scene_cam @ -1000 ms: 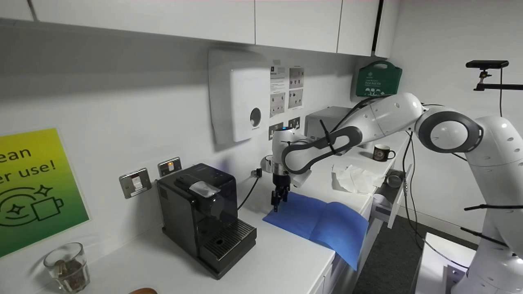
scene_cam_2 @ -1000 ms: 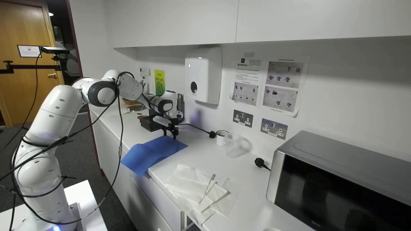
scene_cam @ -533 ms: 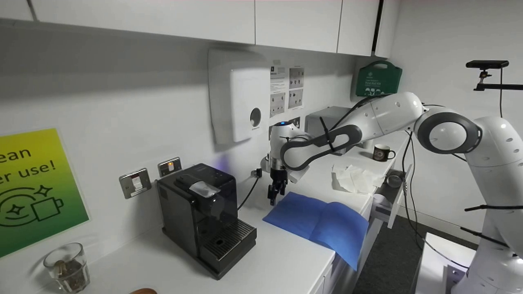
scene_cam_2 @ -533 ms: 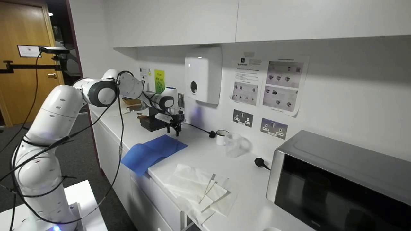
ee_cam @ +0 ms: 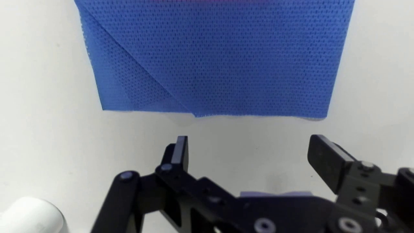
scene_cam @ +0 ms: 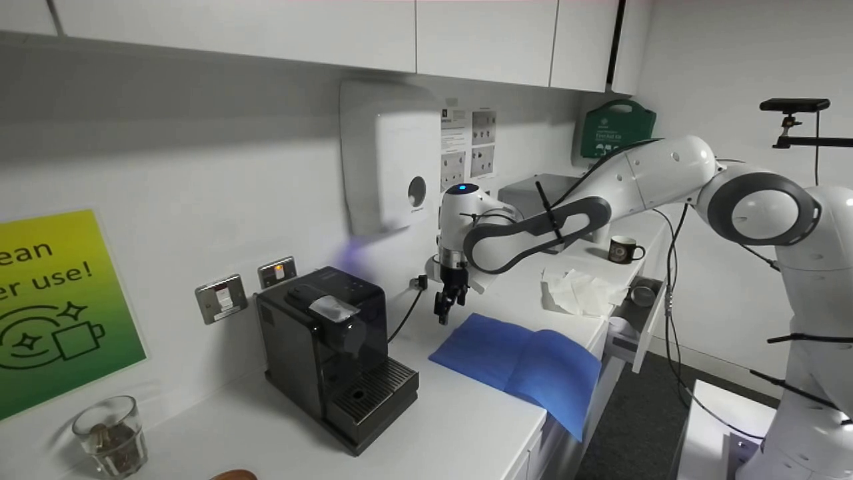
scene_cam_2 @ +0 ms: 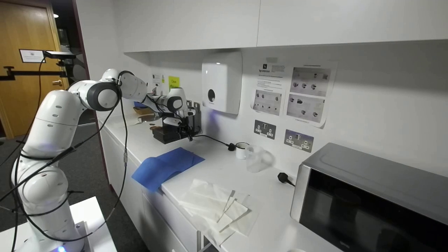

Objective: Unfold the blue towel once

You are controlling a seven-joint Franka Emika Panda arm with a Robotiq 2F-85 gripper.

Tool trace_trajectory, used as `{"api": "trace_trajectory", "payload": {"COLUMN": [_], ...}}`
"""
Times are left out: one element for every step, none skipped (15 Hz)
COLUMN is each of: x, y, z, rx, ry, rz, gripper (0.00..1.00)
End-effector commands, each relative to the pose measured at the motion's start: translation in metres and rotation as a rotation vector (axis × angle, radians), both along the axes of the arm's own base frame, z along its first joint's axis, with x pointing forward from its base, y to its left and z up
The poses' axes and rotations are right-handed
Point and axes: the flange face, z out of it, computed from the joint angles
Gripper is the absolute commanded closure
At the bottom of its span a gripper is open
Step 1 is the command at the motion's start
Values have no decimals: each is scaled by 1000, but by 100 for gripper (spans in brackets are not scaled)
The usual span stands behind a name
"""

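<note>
Your gripper (ee_cam: 249,145) had lifted clear of the blue towel (ee_cam: 233,61), which lay below and just beyond it; its jaws stood wide and empty. The towel looked light and limp, probably best pinched at the upper layer's nearest edge.

Both exterior views share the towel (scene_cam: 520,367) from opposite sides; the wrist view (nearer) looks down.

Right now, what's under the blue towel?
The white counter lies under most of the blue towel; one end hangs over the counter's edge. Anything else beneath is covered, so I can't tell.
</note>
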Motion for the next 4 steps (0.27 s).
{"api": "trace_trajectory", "payload": {"x": [0,-1,-1,-1], "y": [-1,-3,-4,-4], "z": [0,-1,-2,-2], "rx": [-2,-4,-5,-5], "ry": [3,5,7,7], "rz": [-2,-4,-6,-6], "gripper": [0,0,0,0]}}
